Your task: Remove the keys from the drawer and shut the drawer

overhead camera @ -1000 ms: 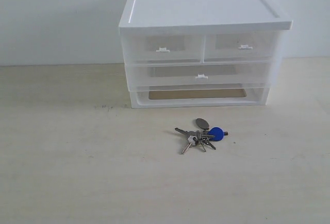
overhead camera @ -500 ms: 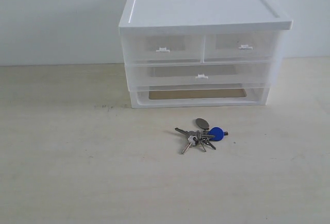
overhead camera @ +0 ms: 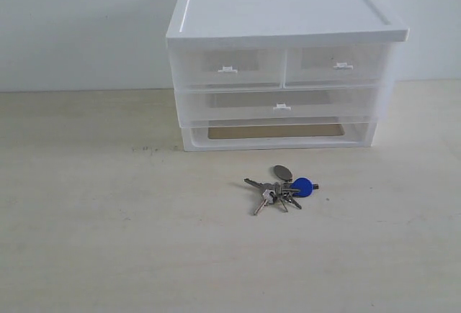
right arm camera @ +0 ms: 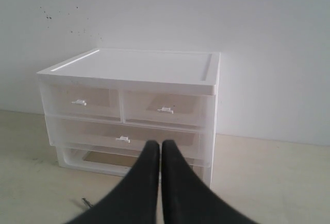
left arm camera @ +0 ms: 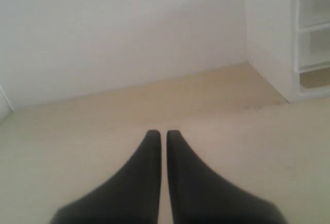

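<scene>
The keys, a silver bunch with a round blue fob and an oval tag, lie on the table in front of the organizer. The drawer at the upper right is pushed in flush, and it shows again in the right wrist view as the drawer. Neither arm shows in the exterior view. My right gripper is shut and empty, facing the organizer from a distance. A single key tip shows near it. My left gripper is shut over bare table, holding nothing.
The left-hand small drawer and the full-width drawer are both closed. A white wall stands behind the organizer. The organizer's side shows at the edge of the left wrist view.
</scene>
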